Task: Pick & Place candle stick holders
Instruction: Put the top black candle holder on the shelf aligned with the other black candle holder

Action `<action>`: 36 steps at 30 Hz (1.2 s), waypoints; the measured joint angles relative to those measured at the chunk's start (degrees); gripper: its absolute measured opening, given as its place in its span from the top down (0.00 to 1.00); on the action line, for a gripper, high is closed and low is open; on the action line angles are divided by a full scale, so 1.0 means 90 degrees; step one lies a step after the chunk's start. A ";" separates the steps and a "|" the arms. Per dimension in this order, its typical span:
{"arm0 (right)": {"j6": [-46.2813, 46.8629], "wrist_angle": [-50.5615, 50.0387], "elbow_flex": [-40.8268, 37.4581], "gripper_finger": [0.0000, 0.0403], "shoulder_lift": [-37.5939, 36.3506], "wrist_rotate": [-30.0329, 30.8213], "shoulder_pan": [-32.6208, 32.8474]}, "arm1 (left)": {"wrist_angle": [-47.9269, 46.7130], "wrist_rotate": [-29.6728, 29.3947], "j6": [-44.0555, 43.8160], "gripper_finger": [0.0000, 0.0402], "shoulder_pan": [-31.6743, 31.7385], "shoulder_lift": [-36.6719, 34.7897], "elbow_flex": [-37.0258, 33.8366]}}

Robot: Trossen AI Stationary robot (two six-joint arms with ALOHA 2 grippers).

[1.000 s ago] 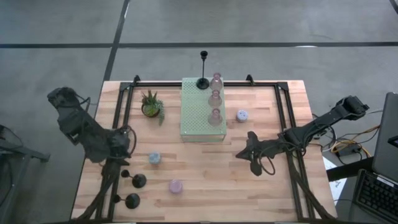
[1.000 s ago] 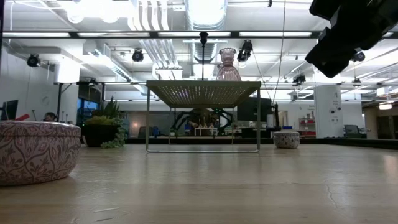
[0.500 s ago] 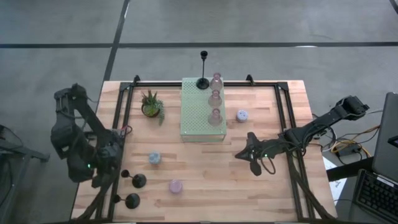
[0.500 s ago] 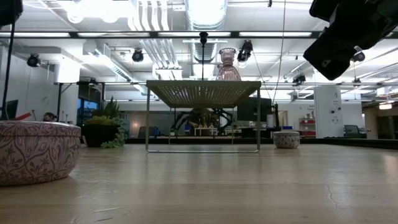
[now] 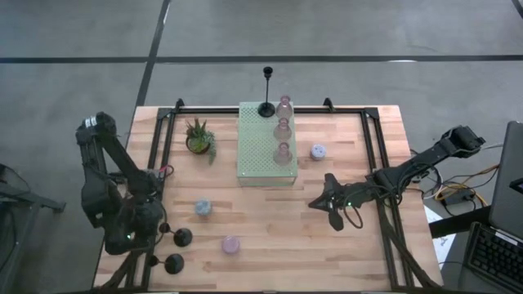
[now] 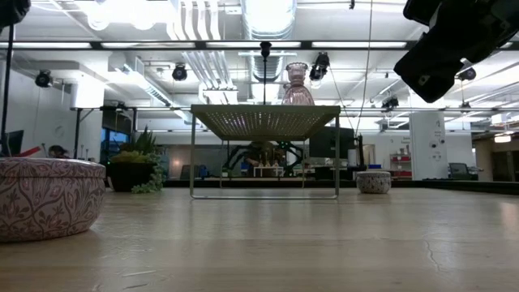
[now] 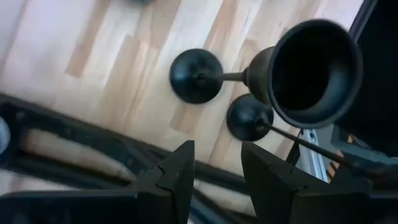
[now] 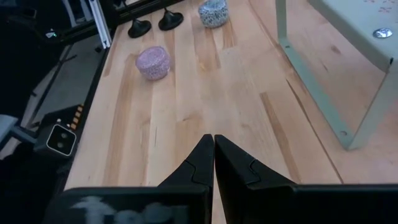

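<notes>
Left gripper (image 7: 214, 165) moved down beside black holders (image 7: 196, 76) — jaws parted | right gripper (image 8: 213, 155) closed.

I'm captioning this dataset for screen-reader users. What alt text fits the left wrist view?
The left gripper, fingers slightly apart and empty, points down at two black candle holders standing on the wooden table near its dark frame rail; the taller one's open cup faces the camera.

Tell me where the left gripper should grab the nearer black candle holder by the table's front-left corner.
Likely on the thin stem of the black holder, coming straight down: it stands upright on a round base, and the left gripper, fingers apart, hangs beside it.
</notes>
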 joint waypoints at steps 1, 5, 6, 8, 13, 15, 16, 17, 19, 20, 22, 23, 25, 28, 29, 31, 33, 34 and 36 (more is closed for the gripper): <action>-0.0005 0.0000 0.0001 0.98 0.0000 0.0000 0.0000 | 0.0187 -0.0067 0.0005 0.66 -0.0013 -0.0001 -0.0120; -0.0049 0.0000 0.0001 0.98 0.0000 0.0000 0.0000 | 0.0712 -0.0305 0.0201 0.66 -0.0018 0.0026 -0.0486; -0.0051 0.0000 0.0001 0.98 0.0000 0.0000 0.0000 | 0.0784 -0.0444 0.0205 0.66 -0.0029 0.0030 -0.0573; -0.0051 0.0000 0.0001 0.98 0.0000 0.0000 0.0000 | 0.0882 -0.0792 0.0282 0.63 -0.0044 0.0036 -0.0715; -0.0044 0.0002 0.0001 0.98 0.0000 0.0000 0.0000 | 0.1026 -0.0964 0.0359 0.53 -0.0044 0.0073 -0.0993; -0.0041 0.0002 0.0001 0.98 0.0000 0.0000 0.0000 | 0.1078 -0.0970 0.0325 0.50 -0.0049 0.0068 -0.1100; -0.0039 0.0002 0.0001 0.98 0.0000 0.0000 0.0000 | 0.1112 -0.0971 0.0318 0.48 -0.0050 0.0075 -0.1139; -0.0039 0.0009 0.0001 0.98 0.0000 0.0000 0.0000 | 0.1224 -0.0977 0.0330 0.47 -0.0052 0.0079 -0.1190; -0.0041 0.0012 0.0001 0.98 0.0000 0.0002 0.0000 | 0.1504 -0.1021 0.0488 0.45 -0.0052 0.0082 -0.1303; -0.0041 0.0013 0.0002 0.98 0.0000 0.0002 0.0000 | 0.1656 -0.1026 0.0518 0.45 -0.0052 0.0079 -0.1352; -0.0041 0.0012 0.0002 0.98 0.0000 0.0005 0.0000 | 0.1947 -0.1038 0.0580 0.45 -0.0052 0.0067 -0.1435; -0.0041 0.0013 0.0002 0.98 0.0000 0.0005 0.0000 | 0.2060 -0.1071 0.0643 0.45 -0.0053 0.0062 -0.1461; -0.0044 0.0014 0.0001 0.98 0.0000 0.0007 0.0000 | 0.2139 -0.1235 0.0745 0.45 -0.0069 0.0062 -0.1485; -0.0042 0.0012 0.0001 0.98 0.0000 0.0010 0.0000 | 0.2122 -0.1628 0.0885 0.45 -0.0143 0.0062 -0.1506; -0.0037 0.0015 0.0001 0.98 0.0000 0.0010 0.0000 | 0.2127 -0.1739 0.0888 0.45 -0.0163 0.0062 -0.1506; -0.0027 0.0012 0.0001 0.98 0.0000 0.0010 0.0000 | 0.2126 -0.1945 0.0927 0.45 -0.0209 0.0062 -0.1506; -0.0027 0.0012 0.0001 0.98 0.0000 0.0010 0.0000 | 0.2125 -0.2278 0.0983 0.45 -0.0315 0.0073 -0.1506; -0.0028 0.0012 0.0001 0.98 0.0000 0.0010 -0.0002 | 0.2127 -0.2449 0.0978 0.45 -0.0382 0.0084 -0.1508; -0.0033 0.0012 0.0001 0.98 0.0000 0.0012 -0.0001 | 0.2143 -0.2581 0.0828 0.45 -0.0476 0.0102 -0.1540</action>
